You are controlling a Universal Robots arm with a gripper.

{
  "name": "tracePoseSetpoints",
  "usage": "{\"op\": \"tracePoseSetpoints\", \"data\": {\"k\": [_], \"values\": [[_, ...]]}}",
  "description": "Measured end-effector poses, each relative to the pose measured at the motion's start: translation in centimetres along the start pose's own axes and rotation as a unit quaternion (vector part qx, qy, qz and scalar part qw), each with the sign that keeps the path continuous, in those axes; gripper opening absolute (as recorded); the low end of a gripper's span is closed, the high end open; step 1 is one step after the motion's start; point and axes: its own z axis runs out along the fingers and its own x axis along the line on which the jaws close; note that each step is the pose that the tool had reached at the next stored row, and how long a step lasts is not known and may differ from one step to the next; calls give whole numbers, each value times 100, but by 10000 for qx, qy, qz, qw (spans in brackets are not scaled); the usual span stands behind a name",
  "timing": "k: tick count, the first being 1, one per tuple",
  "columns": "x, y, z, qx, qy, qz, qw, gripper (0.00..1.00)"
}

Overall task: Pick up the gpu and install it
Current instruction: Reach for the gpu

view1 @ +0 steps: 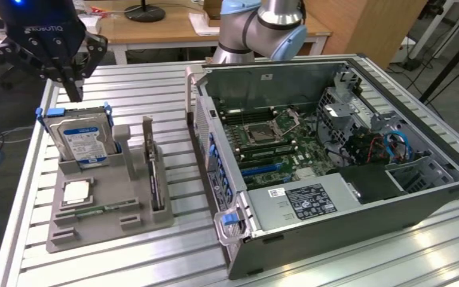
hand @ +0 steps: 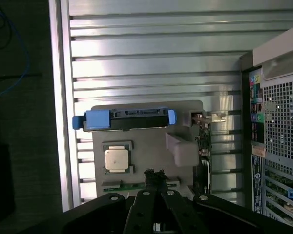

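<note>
1. The gpu (view1: 153, 162) stands on its long edge in a slot of the grey tray (view1: 94, 230), on the side of the tray nearest the computer case (view1: 357, 197). From my wrist I see it edge-on (hand: 203, 151), with its silver bracket at one end.
2. My pincer (view1: 74, 92) is drawn together and grips nothing; from the wrist its tips (hand: 155, 176) meet with no gap.
3. I hang in the air well apart from the gpu, off toward the exterior view's left, up above the hard drive (view1: 82, 140).
4. The hard drive, in its blue carrier (hand: 124, 119), stands upright in the tray (hand: 151, 146) beside the gpu's slot.
5. A square processor chip (view1: 76, 191) lies flat in a tray pocket (hand: 116, 159), and a narrow green memory stick (view1: 102, 209) lies flat just beside it.
6. The computer case lies on its side with the panel off, so the motherboard (view1: 265, 140) is bare. It sits just beside the tray, on the exterior view's right (hand: 278, 122).
7. Tray and case both rest on a slatted metal table (view1: 134, 263), whose ribs I see from the wrist (hand: 156, 58).
</note>
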Motion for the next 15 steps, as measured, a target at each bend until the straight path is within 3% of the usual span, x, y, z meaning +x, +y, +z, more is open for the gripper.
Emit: {"op": "tracePoseSetpoints", "data": {"k": [15], "values": [[137, -10, -4, 0, 0, 0, 10000, 11]]}}
